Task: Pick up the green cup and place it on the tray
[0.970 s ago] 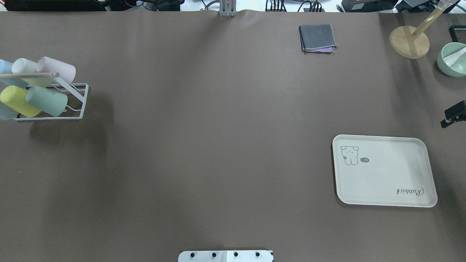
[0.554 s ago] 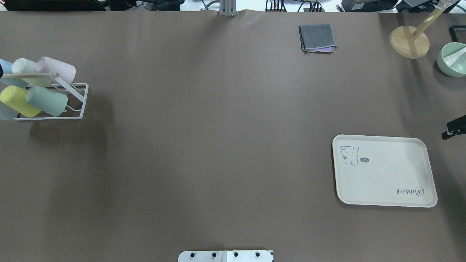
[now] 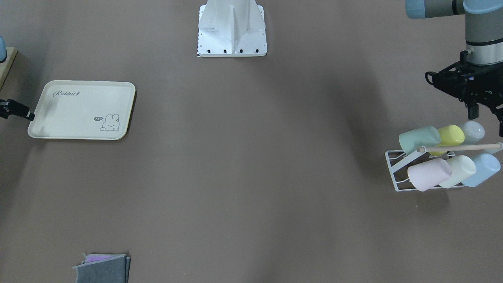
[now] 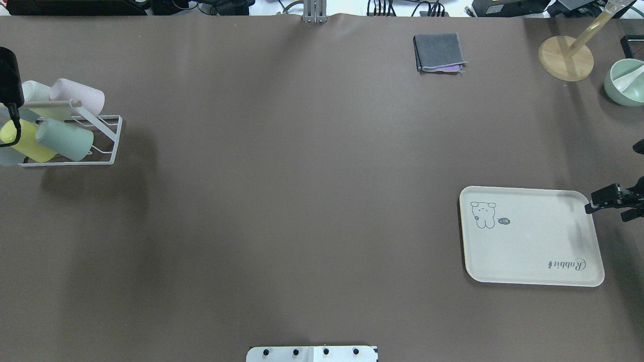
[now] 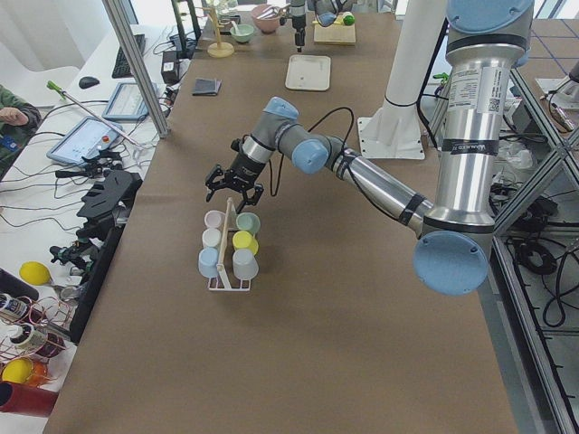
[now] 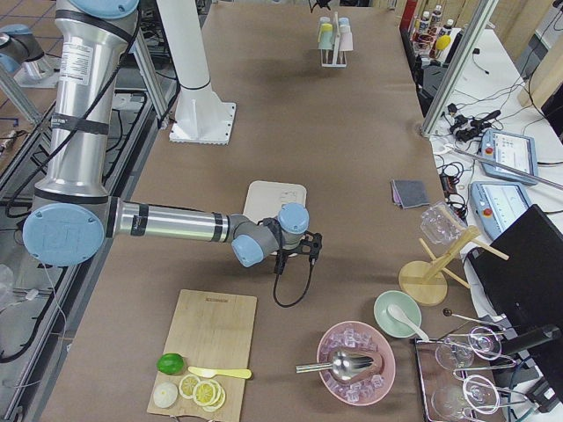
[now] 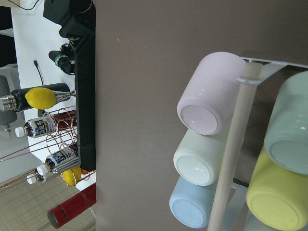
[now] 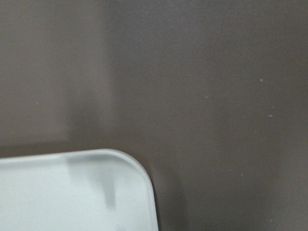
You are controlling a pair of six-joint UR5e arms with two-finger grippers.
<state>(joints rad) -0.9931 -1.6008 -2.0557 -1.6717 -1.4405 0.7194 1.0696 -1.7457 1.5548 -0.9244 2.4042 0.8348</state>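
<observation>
Approach step: the left gripper (image 3: pixel 486 117) hovers over the wire cup rack (image 3: pixel 401 159), jaws spread wide, holding nothing. The green cup (image 3: pixel 419 140) lies tilted on the rack's end, touching the yellow cup (image 3: pixel 451 135). The tray (image 3: pixel 78 108) waits well apart, with the right gripper (image 4: pixel 611 201) at its edge, jaws wide open. Next, likely: drop down, straddle green only.

Pale green cup (image 4: pixel 64 140), cream tray (image 4: pixel 533 236) with grey bunny, brown table (image 4: pixel 302 201)
</observation>
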